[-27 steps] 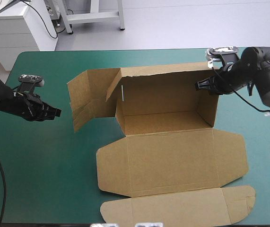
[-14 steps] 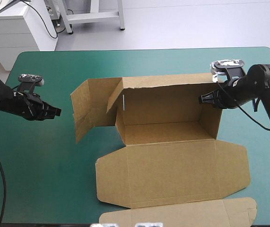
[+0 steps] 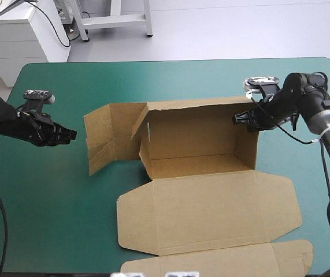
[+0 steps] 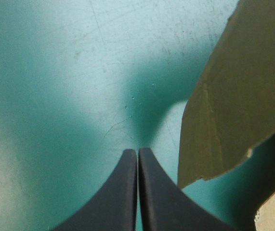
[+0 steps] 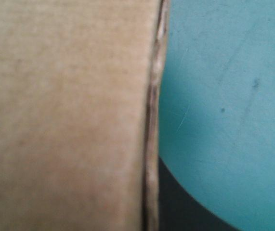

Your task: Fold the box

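**Box wall clamped by right gripper**

The box sits mid-table, walls up, lid flat toward 6 o'clock. The right gripper's fingers pinch its 3 o'clock wall. The left gripper, fingers pressed together and empty, is at 9 o'clock, apart from the box.

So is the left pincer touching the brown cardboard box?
Apart: the high view shows teal-green table cover between the left pincer and the side flap of the brown cardboard box.
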Action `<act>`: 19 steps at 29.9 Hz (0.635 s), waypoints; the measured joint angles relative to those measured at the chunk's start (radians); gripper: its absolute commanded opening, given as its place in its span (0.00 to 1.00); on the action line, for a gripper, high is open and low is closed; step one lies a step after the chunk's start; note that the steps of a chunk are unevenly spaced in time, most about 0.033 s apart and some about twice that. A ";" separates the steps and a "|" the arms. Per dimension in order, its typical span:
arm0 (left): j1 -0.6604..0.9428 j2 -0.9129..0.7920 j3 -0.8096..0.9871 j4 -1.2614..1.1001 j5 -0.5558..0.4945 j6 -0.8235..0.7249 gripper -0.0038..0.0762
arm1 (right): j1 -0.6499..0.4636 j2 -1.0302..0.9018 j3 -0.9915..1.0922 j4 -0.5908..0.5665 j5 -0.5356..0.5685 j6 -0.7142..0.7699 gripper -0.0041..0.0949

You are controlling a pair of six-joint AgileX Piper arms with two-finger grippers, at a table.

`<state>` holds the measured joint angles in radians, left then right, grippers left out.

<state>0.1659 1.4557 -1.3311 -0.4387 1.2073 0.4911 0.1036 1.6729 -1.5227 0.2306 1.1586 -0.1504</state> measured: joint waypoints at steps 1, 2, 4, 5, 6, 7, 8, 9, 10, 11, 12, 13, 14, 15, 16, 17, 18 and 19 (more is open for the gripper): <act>0.000 0.000 0.000 -0.001 0.000 0.000 0.04 | 0.000 0.010 -0.013 0.001 0.004 -0.003 0.03; 0.000 0.000 0.000 -0.002 0.000 0.000 0.04 | 0.000 0.024 -0.028 0.002 0.002 -0.005 0.03; 0.000 0.000 0.001 -0.003 0.002 0.000 0.04 | 0.000 0.054 -0.057 0.006 -0.018 -0.008 0.03; 0.000 0.000 0.001 -0.003 0.002 0.000 0.04 | 0.000 0.071 -0.071 0.011 -0.033 -0.009 0.03; 0.000 0.000 0.001 -0.003 0.006 0.000 0.04 | 0.000 0.087 -0.083 0.017 -0.051 -0.010 0.03; 0.000 0.000 0.001 -0.003 0.006 0.000 0.04 | 0.000 0.101 -0.095 0.021 -0.064 -0.012 0.03; 0.000 0.000 0.001 -0.003 0.008 0.000 0.04 | 0.000 0.115 -0.104 0.023 -0.077 -0.012 0.03; 0.000 0.000 0.001 -0.003 0.008 0.000 0.04 | 0.000 0.127 -0.111 0.024 -0.092 -0.012 0.03; 0.000 0.000 0.001 -0.003 0.009 0.000 0.04 | 0.000 0.136 -0.114 0.025 -0.107 -0.012 0.03; 0.000 0.000 0.001 -0.003 0.011 0.000 0.04 | 0.000 0.143 -0.115 0.027 -0.121 -0.012 0.03; 0.000 0.000 0.001 -0.003 0.011 0.000 0.04 | 0.000 0.151 -0.116 0.029 -0.134 -0.012 0.03; 0.000 0.000 0.001 -0.003 0.011 0.000 0.04 | 0.000 0.155 -0.117 0.029 -0.141 -0.012 0.03; 0.000 0.000 0.001 -0.003 0.011 0.000 0.04 | 0.000 0.161 -0.118 0.032 -0.149 -0.013 0.03; 0.000 0.000 0.001 -0.003 0.011 0.000 0.04 | 0.000 0.167 -0.121 0.034 -0.155 -0.019 0.03; 0.000 0.000 0.001 -0.003 0.011 0.000 0.04 | 0.000 0.172 -0.122 0.040 -0.159 -0.029 0.04; 0.000 0.000 0.001 -0.003 0.011 0.000 0.04 | 0.000 0.177 -0.123 0.045 -0.164 -0.038 0.06; 0.000 0.000 0.001 -0.003 0.010 0.000 0.04 | 0.000 0.183 -0.123 0.051 -0.169 -0.049 0.08; 0.000 0.000 0.001 -0.003 0.010 0.000 0.04 | 0.000 0.187 -0.124 0.056 -0.174 -0.057 0.12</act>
<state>0.1659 1.4557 -1.3303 -0.4418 1.2176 0.4911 0.1036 1.8597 -1.6466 0.2867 0.9843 -0.2071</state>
